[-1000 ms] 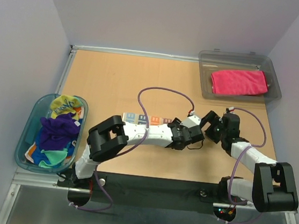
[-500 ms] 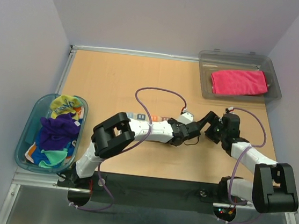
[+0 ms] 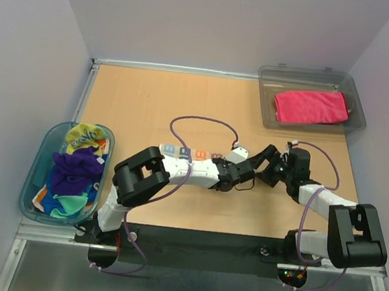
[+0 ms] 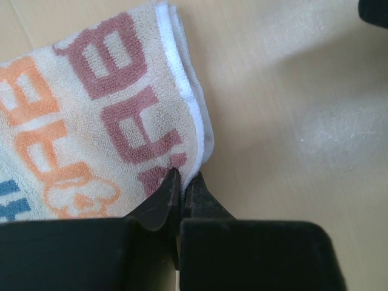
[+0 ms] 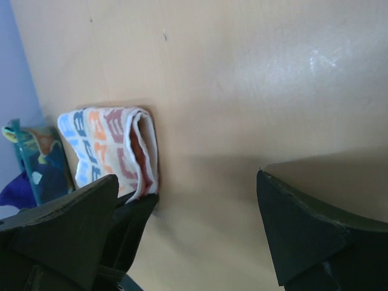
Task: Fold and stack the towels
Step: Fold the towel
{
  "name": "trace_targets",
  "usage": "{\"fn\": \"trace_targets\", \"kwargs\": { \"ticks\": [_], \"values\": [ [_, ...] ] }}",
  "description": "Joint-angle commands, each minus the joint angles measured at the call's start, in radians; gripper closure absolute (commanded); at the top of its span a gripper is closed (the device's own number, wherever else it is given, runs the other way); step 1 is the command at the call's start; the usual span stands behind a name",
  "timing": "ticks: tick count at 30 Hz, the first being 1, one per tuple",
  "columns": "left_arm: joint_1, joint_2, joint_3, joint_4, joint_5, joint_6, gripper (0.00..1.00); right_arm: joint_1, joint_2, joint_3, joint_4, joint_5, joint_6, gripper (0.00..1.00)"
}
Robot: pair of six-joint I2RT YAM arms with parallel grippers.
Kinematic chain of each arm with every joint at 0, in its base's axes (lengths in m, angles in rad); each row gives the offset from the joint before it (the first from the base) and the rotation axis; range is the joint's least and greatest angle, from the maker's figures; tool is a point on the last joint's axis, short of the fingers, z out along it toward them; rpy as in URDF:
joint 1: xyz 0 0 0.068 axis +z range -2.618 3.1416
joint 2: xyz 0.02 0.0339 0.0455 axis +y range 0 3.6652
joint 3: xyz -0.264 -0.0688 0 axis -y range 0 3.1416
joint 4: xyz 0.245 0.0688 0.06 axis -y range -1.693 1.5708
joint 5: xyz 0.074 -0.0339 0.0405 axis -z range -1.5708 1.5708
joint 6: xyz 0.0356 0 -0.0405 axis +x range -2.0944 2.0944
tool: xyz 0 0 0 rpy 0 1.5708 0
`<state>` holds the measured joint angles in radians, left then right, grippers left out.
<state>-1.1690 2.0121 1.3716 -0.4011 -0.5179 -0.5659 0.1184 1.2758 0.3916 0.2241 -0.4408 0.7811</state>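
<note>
The left hand (image 4: 182, 180) has drawn leftward, pinched shut on the folded right edge of the striped towel (image 4: 91, 115) at mid-bench (image 3: 136, 104). The right hand (image 5: 182, 182) follows, wide open and empty. The fold looks nearly done.

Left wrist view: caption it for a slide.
Left gripper pinching the corner of the folded lettered towel on the wooden table.

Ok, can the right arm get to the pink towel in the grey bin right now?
Probably yes. The right gripper is open and empty, the pink towel lies exposed in the grey bin on that arm's side, and nothing stands between them.
</note>
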Motion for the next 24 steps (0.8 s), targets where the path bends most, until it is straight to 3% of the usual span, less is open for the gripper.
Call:
{"fn": "trace_targets", "kwargs": {
  "ticks": [1, 19, 24],
  "values": [
    [0.009, -0.062, -0.052, -0.047, 0.041, 0.001, 1.00, 0.036, 0.039, -0.028, 0.214, -0.082, 0.130, 0.00],
    [0.009, -0.168, -0.065, -0.038, 0.055, -0.011, 1.00, 0.338, 0.410, -0.007, 0.547, 0.010, 0.441, 0.00],
    [0.009, -0.182, -0.060, -0.064, 0.016, -0.011, 1.00, 0.368, 0.401, -0.063, 0.569, 0.086, 0.492, 0.01]
  ]
}}
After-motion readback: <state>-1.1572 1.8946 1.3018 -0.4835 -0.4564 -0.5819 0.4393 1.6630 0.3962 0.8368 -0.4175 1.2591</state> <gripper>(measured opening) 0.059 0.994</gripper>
